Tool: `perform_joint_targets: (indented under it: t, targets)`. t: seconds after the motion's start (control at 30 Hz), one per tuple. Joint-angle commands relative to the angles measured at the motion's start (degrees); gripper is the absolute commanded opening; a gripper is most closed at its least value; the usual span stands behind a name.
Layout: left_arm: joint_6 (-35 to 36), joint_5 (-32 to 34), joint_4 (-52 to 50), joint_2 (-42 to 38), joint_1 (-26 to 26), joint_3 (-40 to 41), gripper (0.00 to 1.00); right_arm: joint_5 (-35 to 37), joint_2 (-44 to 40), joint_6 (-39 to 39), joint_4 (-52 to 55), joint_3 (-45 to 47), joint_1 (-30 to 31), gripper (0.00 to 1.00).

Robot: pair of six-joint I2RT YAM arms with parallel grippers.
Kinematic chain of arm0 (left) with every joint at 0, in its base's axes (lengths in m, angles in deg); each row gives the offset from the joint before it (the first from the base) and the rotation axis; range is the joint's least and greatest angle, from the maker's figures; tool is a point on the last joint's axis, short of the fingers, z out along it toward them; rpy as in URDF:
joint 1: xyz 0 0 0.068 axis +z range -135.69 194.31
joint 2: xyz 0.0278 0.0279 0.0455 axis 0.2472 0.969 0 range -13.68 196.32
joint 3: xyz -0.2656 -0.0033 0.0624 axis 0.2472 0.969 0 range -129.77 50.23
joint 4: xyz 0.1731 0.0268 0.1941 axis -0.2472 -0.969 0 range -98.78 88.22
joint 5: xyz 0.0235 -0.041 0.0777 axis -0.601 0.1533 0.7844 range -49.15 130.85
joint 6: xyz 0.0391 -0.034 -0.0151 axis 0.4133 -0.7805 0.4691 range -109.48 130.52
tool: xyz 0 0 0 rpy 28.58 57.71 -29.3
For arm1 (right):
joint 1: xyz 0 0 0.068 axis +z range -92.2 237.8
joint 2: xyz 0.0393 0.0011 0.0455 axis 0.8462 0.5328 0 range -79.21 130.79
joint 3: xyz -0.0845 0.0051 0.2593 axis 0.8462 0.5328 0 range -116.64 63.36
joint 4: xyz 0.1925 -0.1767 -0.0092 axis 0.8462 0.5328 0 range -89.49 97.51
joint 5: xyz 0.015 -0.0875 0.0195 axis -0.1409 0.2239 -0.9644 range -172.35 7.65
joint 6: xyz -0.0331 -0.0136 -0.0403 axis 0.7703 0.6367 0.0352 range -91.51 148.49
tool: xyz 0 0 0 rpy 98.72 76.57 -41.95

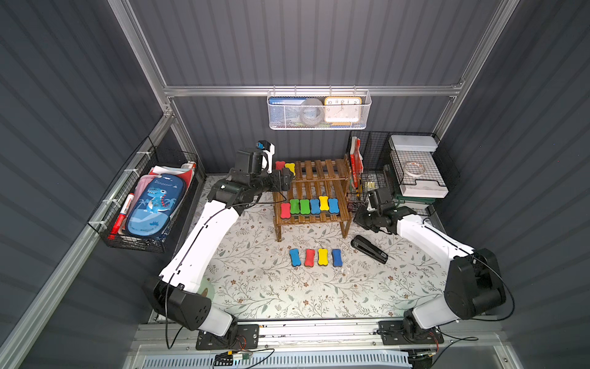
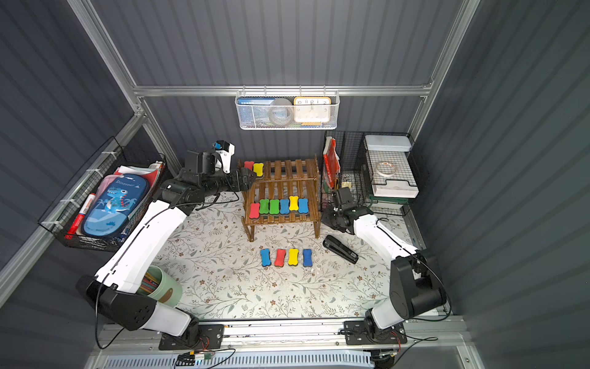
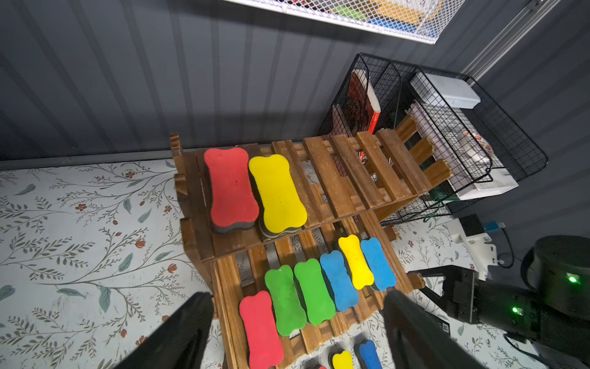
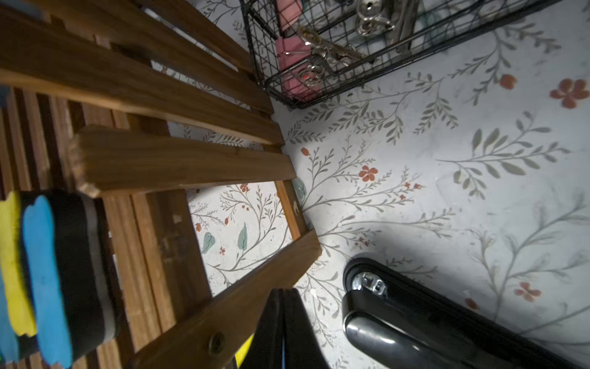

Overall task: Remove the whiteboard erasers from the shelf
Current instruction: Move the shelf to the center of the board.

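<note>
Evidently, the left gripper [image 3: 297, 294] hovered with fingers spread wide at the left end of the shelf [image 1: 319, 169]; the right gripper [image 4: 282, 319], fingers pressed together, sat beside its right legs.

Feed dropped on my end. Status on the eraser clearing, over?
Left gripper open, at shelf upper tier. Right gripper shut, beside shelf. Eight whiteboard erasers on shelf, four on table. Black stapler by right gripper.

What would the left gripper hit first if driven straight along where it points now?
Probably the lower-tier erasers. In the left wrist view the open left gripper frames the red eraser and the green eraser beside it on the shelf. Depth is unclear, so it might pass just above them.
</note>
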Motion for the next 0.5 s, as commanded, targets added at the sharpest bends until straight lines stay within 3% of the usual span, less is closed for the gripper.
perform_joint_targets:
  t: [0.0,0.3,0.47]
  targets:
    - [2.6,2.1,-1.4,2.2,-0.6,-3.2,0.88,-2.6,-0.9,-0.8,-3.3,-0.5,1.6,0.07]
    - [5.8,10.6,-3.3,8.3,-5.1,-9.5,0.85,-3.4,0.9,0.3,-5.1,-0.9,4.3,0.06]
    - [8.0,14.0,-8.1,14.1,-5.8,-17.3,0.76,-2.8,0.6,0.6,-5.0,-0.6,4.4,0.06]
